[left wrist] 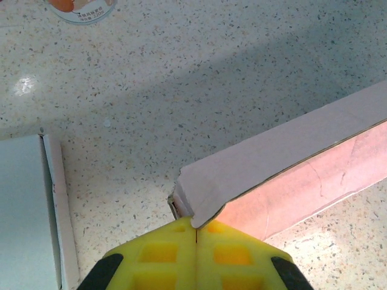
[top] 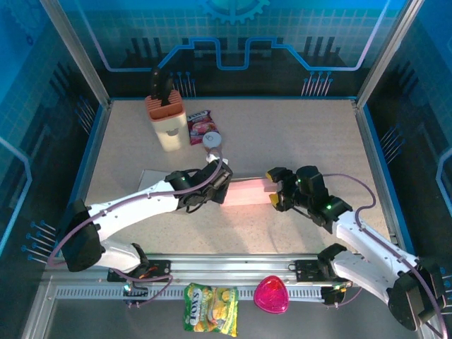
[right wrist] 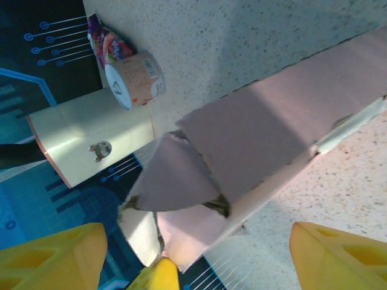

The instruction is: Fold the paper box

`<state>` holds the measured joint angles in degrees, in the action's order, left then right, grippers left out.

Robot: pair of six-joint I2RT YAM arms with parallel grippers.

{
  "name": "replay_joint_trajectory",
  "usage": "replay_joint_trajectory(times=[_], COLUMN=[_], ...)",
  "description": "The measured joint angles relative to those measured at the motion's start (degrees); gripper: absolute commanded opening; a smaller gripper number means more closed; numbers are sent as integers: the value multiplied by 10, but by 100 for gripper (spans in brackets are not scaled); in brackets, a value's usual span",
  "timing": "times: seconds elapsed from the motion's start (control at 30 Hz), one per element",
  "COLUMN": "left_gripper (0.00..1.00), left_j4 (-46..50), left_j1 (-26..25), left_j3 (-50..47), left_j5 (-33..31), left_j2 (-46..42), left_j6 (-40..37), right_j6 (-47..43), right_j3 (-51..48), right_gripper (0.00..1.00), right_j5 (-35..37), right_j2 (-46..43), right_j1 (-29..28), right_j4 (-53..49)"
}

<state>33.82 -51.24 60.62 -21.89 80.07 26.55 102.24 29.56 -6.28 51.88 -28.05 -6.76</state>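
The pink paper box (top: 247, 192) lies lengthwise in the middle of the table between my two grippers. My left gripper (top: 223, 179) is at its left end. In the left wrist view the yellow fingers are shut, and the left gripper (left wrist: 196, 228) has its tips right against the corner of the box's (left wrist: 284, 163) top panel. My right gripper (top: 275, 192) is at the right end, open. In the right wrist view the right gripper (right wrist: 196, 263) stands wide, and the box's (right wrist: 272, 127) loose, crumpled end flaps (right wrist: 175, 175) hang between the fingers (right wrist: 54, 260) without touching them.
At the back left stand a knife block (top: 164, 120), a snack packet (top: 200, 126) and a small cup (top: 212, 141). A flat white sheet (top: 150, 180) lies left of the box. A snack bag (top: 210, 318) and a pink item (top: 271, 295) lie in front of the rail.
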Motion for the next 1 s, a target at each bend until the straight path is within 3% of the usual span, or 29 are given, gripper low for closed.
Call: replay_joint_trajectory(times=[0.43,0.53,0.6,0.73,0.87,1.0], left_gripper=[1,13,30,53,62,63], left_j4=[-19,-21,-21,-25,-33,-67], left_j1=[-35,-36,-37,-38,-36,2], left_j3=[-23,-28,-33,-41,-50,-71], left_j5=[-51,-50,-42,-21,3,58], left_j2=[-13,-20,-27,-56,-113,-166], left_j6=[5,7,17,41,80,137], right_j6=[16,14,13,13,12,12], right_j3=[-26,-30,-32,-35,-37,-37], right_gripper=[43,40,39,38,38,37], right_j5=[-4,-4,-4,-3,-3,-3], right_j2=[30,32,32,32,35,40], right_j1=[5,5,5,5,5,5], right_j4=[71,80,82,86,91,99])
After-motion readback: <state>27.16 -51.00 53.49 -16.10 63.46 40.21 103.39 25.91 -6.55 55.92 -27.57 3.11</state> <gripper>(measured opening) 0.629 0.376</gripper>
